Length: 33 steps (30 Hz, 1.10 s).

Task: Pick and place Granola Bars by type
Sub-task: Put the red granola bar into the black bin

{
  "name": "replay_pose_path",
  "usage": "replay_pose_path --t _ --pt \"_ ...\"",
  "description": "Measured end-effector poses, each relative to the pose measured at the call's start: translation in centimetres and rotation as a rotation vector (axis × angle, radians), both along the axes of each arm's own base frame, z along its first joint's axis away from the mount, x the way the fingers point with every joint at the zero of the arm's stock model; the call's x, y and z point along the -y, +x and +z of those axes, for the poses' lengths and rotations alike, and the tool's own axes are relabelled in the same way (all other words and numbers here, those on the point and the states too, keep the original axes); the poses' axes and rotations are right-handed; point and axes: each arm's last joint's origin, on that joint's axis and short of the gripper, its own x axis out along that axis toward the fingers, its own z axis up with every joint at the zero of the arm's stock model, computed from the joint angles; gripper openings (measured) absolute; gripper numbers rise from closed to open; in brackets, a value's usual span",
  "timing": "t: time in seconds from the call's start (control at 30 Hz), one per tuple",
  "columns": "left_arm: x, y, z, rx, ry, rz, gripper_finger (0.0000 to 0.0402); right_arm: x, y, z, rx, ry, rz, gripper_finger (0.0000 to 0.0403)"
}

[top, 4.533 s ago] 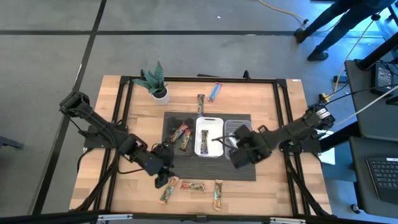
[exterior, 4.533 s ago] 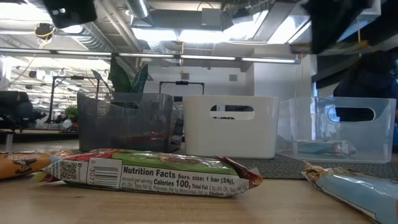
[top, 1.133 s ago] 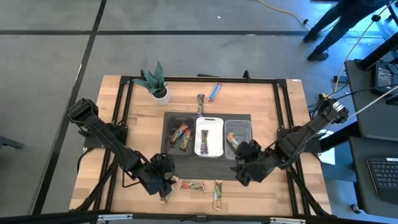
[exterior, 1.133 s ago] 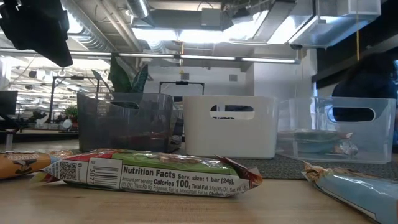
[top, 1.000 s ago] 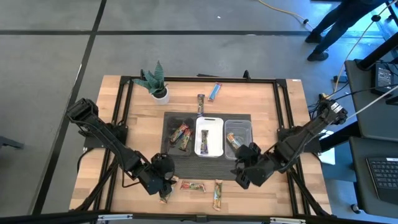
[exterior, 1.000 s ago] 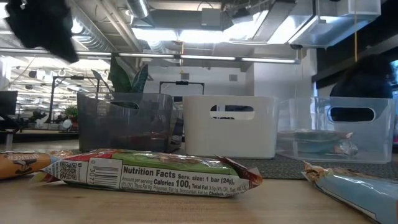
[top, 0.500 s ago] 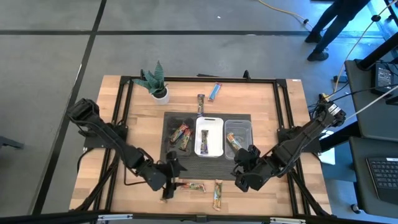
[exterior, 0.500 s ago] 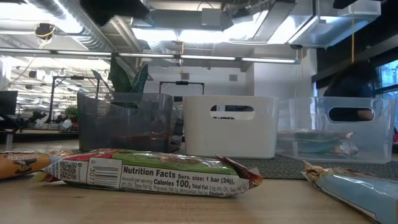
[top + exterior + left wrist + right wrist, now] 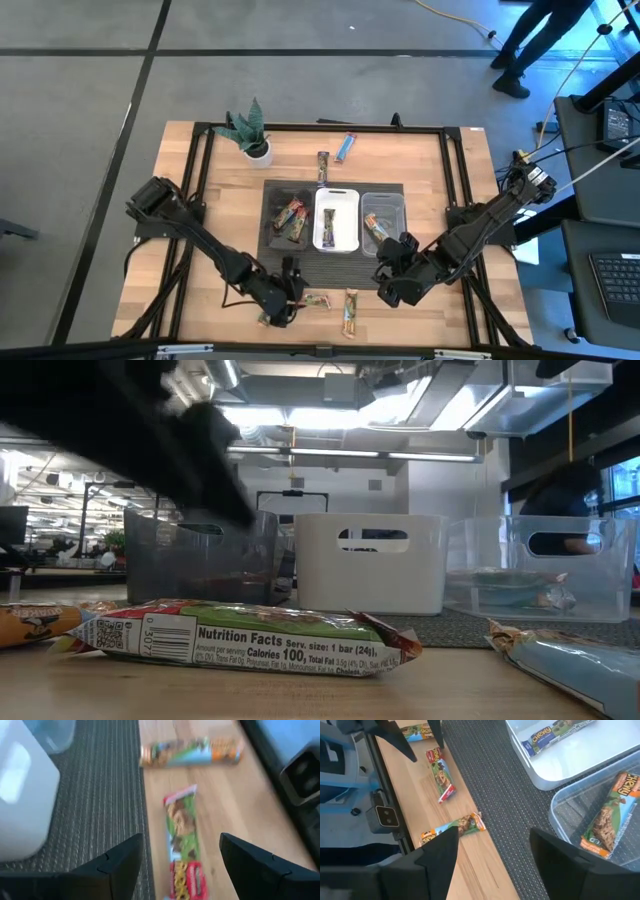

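Three Granola Bars lie on the wood near the table's front edge: a red-green one, a tan-blue one, and one mostly hidden under my left arm. My left gripper is open and hovers low over the red-green bar's near end, one finger on each side, touching nothing. My right gripper is open and hangs over the mat's near right corner. Two more bars lie at the far side.
On the dark mat stand a black tray, a white tray and a clear tray, each with bars in it. A potted plant is at the far left. A person's legs show beyond the table.
My left gripper has gone toward the table's right edge along the front, from above the leftmost bar to above the red-green bar, and has turned about. The bars on the wood have stayed where they were, but the bar my right gripper held has gone into the clear tray.
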Motion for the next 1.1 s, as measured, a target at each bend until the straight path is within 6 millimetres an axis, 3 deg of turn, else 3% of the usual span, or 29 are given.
replay_pose_path --t 0.4,0.63,1.1 --pt "0.4 0.2 -4.0 -0.119 -0.02 0.029 0.0255 0.1 -0.1 -0.1 -0.01 -0.009 0.0 0.0248" --pt "0.4 0.2 -4.2 -0.123 -0.013 0.033 0.024 0.1 -0.1 -0.1 -0.013 -0.011 0.001 0.0248" --pt "0.4 0.2 -4.2 -0.126 -0.015 0.03 0.0156 0.1 -0.1 -0.1 -0.014 -0.014 0.003 0.0248"
